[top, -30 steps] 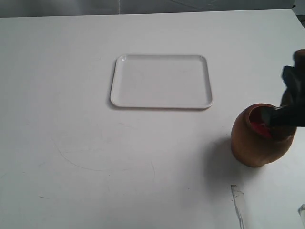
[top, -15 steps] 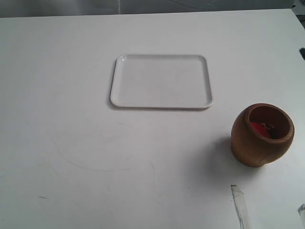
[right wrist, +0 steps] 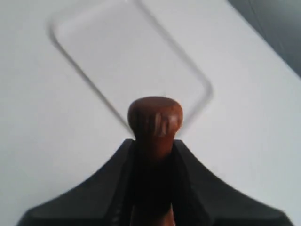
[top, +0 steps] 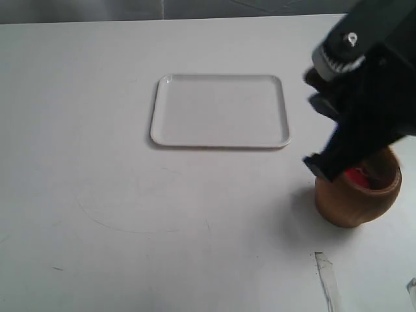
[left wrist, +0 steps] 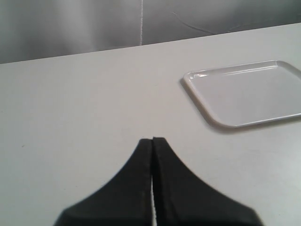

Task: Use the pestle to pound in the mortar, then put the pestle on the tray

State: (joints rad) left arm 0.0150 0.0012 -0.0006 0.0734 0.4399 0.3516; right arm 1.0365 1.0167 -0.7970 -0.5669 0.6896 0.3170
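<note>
The light-brown wooden mortar [top: 354, 198] stands at the right of the table, red showing inside, its mouth partly covered by my right arm. My right gripper [right wrist: 153, 146] is shut on the reddish-brown pestle [right wrist: 154, 120], whose knobbed end sticks out past the fingertips. In the exterior view the black right arm [top: 364, 91] hangs over the mortar and hides the pestle. The white tray [top: 221, 110] lies flat at the table's middle back, also seen as tray [left wrist: 249, 92] and tray [right wrist: 127, 61]. My left gripper [left wrist: 153, 140] is shut with nothing in it, above bare table.
A thin clear strip [top: 327, 279] lies on the table near the front right edge. The white tabletop [top: 97, 162] spreads wide to the left of the tray. A grey backdrop [left wrist: 94, 23] runs behind the table's far edge.
The right arm was at the mortar a second ago, left the view half a second ago, and now has come back large over the mortar. The mortar and the tray have not moved.
</note>
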